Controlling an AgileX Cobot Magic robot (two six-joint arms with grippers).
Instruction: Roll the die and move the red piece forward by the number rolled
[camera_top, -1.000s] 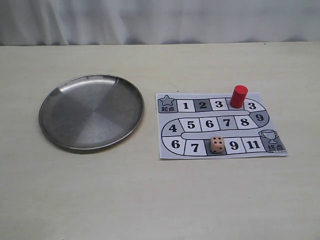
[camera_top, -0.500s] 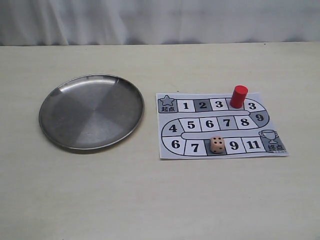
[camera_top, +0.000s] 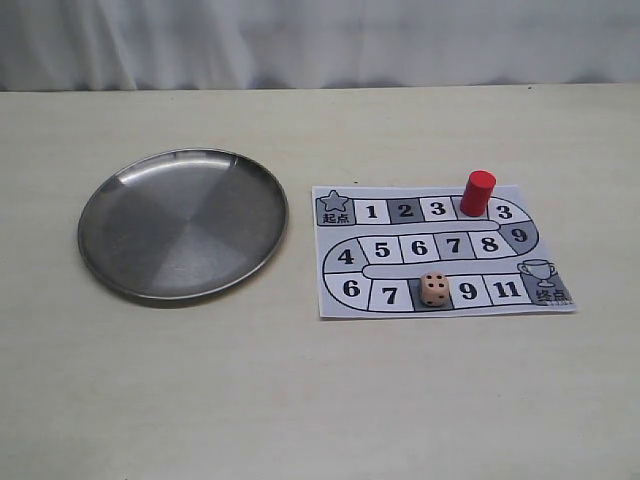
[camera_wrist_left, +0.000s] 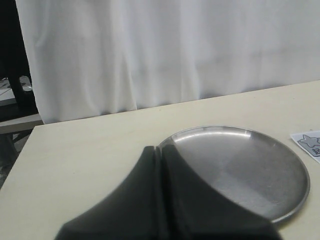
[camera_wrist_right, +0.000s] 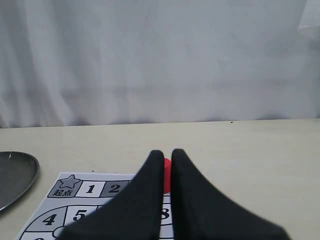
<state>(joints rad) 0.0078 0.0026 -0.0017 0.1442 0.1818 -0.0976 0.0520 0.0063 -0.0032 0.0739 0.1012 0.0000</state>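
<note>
The die (camera_top: 433, 289) rests on the grey square between 7 and 9 in the near row of the paper game board (camera_top: 335, 272). The red piece (camera_top: 478, 193) stands upright on the far row, between the two squares marked 3. Neither arm shows in the exterior view. My left gripper (camera_wrist_left: 159, 149) is shut with nothing in it, and hovers well back from the steel plate (camera_wrist_left: 250, 165). My right gripper (camera_wrist_right: 164, 154) is shut and empty. Well back from the board, a sliver of the red piece (camera_wrist_right: 166, 175) shows beyond its tips.
The round steel plate (camera_top: 182, 222) lies left of the board and holds nothing. A white curtain (camera_top: 320, 40) hangs behind the table's far edge. In the left wrist view the table's left edge (camera_wrist_left: 20, 150) shows, with dark clutter beyond it.
</note>
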